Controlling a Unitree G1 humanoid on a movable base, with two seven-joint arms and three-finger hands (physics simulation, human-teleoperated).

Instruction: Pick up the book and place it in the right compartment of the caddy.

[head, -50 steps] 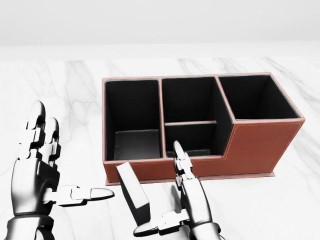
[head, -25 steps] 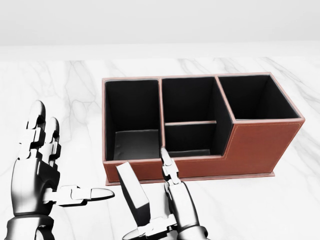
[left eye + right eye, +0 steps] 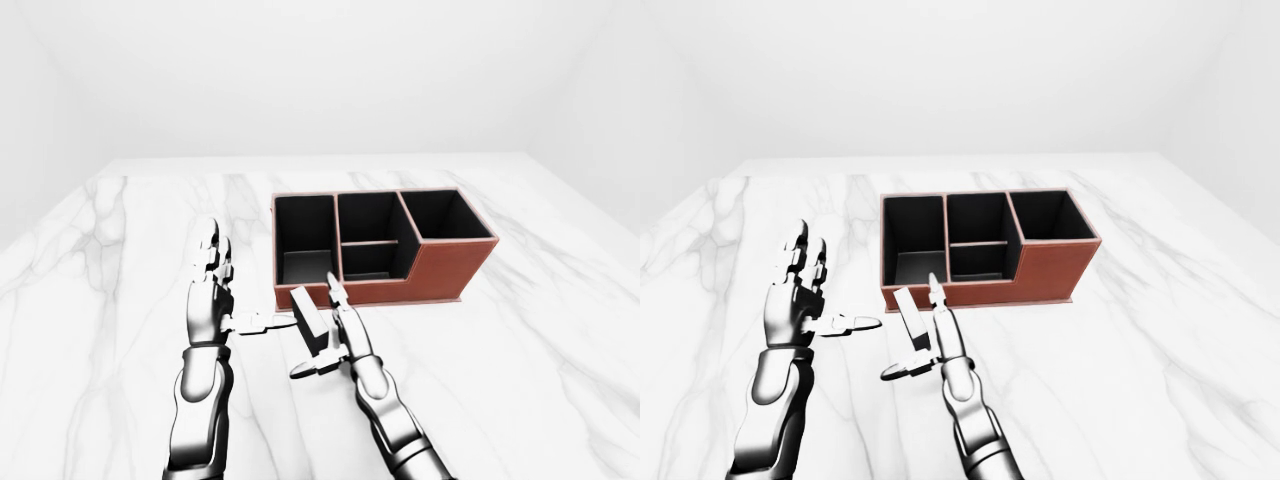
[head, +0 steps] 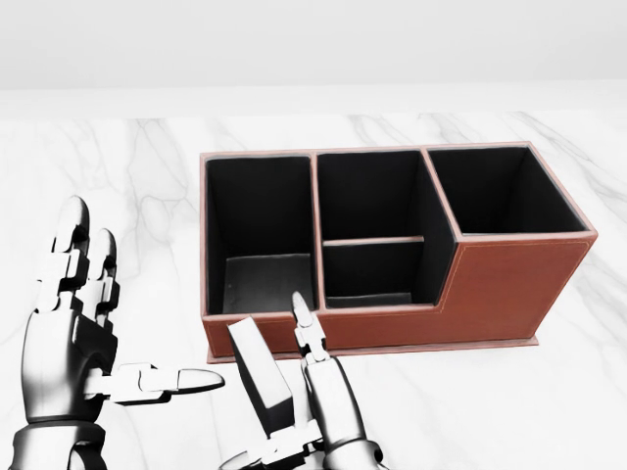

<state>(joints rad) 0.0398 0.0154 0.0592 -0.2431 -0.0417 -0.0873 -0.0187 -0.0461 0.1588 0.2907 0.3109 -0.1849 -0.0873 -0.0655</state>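
The book [image 4: 257,367] is a thin white slab with a black near end, standing tilted on the marble just below the caddy's left bottom corner. The brown caddy [image 4: 509,284] has black-lined compartments; its right compartment [image 4: 495,191] is the tall one at the upper right and holds nothing. My right hand [image 4: 279,392] is open, its long fingers [image 4: 306,338] straight along the book's right face and its thumb reaching under the book's lower end. My left hand [image 4: 137,304] is open to the left of the book, thumb pointing at it, a small gap between them.
White marble tabletop [image 3: 520,360] spreads all round the caddy. The caddy's left compartment [image 4: 260,235] and two small middle compartments [image 4: 372,211] sit beside the right one, with low walls at the bottom. Plain white walls lie beyond the table.
My right hand has slid left, from beside the book to up against its right face, thumb under it. The left hand, book and caddy have not moved.
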